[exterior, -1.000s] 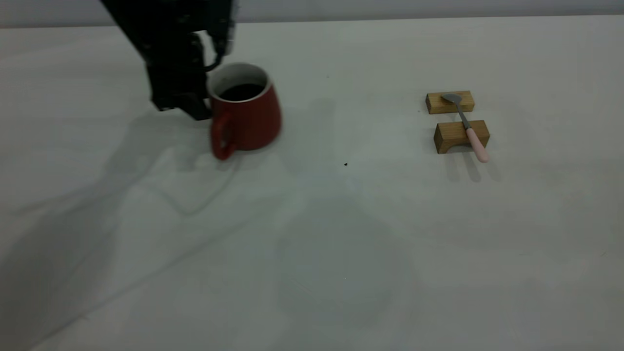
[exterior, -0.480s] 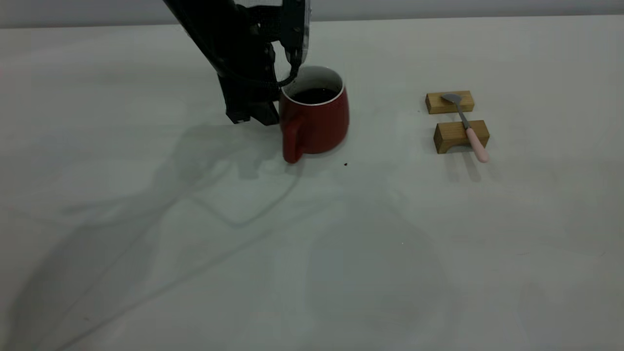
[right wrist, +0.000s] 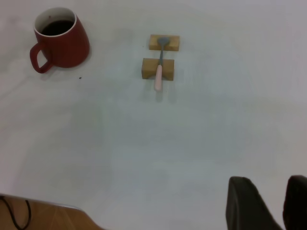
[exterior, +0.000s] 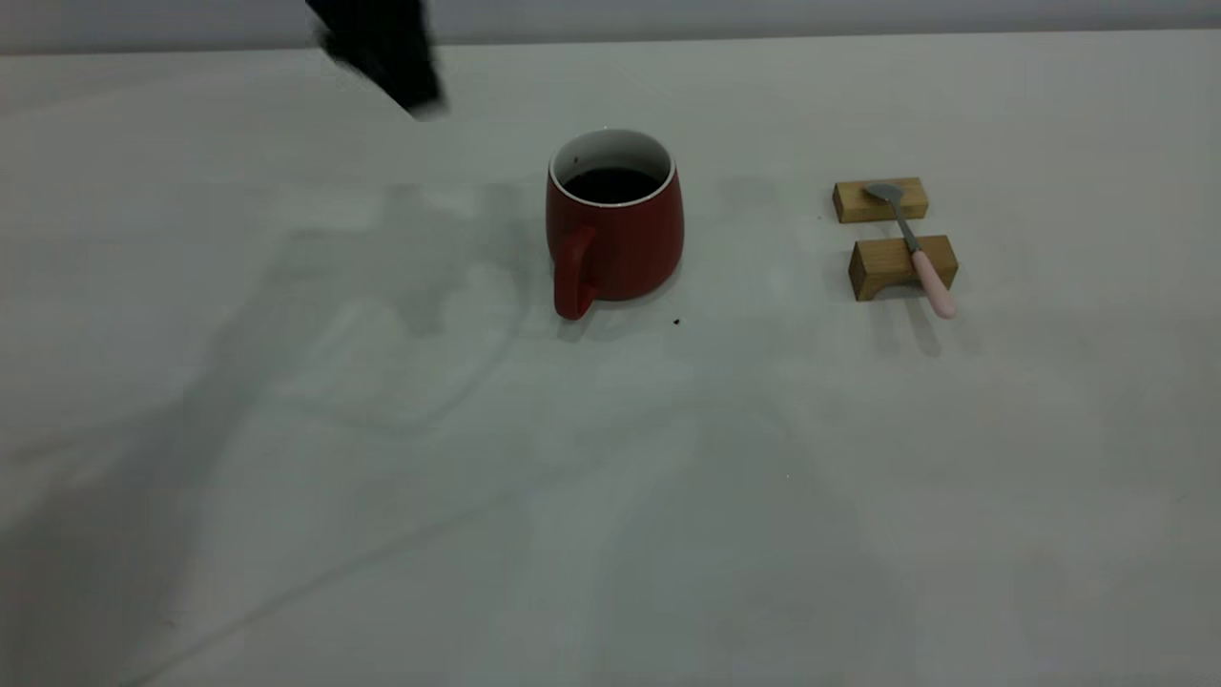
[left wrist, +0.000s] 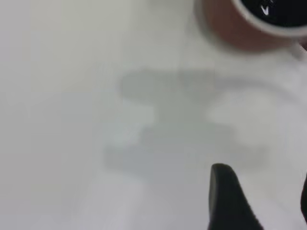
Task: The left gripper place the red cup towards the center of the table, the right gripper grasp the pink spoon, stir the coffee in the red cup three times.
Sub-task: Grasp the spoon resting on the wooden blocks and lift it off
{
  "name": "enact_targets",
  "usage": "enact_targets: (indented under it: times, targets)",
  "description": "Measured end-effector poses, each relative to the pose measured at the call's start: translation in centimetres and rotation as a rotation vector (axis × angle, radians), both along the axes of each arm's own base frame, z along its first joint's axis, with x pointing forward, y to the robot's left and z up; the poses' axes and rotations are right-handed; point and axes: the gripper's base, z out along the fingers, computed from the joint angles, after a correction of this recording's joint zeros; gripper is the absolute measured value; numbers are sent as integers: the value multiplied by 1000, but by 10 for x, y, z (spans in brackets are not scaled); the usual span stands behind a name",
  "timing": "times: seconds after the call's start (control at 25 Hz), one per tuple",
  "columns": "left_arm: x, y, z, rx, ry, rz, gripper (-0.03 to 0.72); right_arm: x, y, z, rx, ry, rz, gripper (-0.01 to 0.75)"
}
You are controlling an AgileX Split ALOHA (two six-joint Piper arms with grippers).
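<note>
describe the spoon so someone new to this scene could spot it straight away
On the table, look right of the red cup to two wooden blocks. The pink spoon lies across both. It is the only slim thing there, with a grey metal bowl and pale pink handle.

Red cup [right wrist: 61,42]: upright on the table [right wrist: 192,143], holding dark coffee [right wrist: 56,27].
Pink spoon [right wrist: 159,67]: lying across two wooden blocks [right wrist: 158,68].
Right gripper [right wrist: 272,203]: fingers apart, above bare table.
</note>
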Motion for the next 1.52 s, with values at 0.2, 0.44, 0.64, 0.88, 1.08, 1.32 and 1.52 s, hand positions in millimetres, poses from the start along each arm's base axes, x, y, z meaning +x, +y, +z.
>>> enact_targets:
  times: [0.2,0.44,0.64,0.88,1.08,1.32,1.52]
  targets:
    - [-40,37,107,-34,60,365,436,0,0,0,0,1,0,238]
    - [-109,63,211,-102,-65,615,436,0,0,0,0,1,0,238]
    - [-158,73,249,-197,-150,713,436,0,0,0,0,1,0,238]
    - [-231,85,227,-228,-81,804,436,0,0,0,0,1,0,238]
    - [-293,97,173,-185,15,862,436,0,0,0,0,1,0,238]
    - [-356,109,118,-191,24,901,436,0,0,0,0,1,0,238]
    - [-386,118,92,-222,-63,916,436,0,0,0,0,1,0,238]
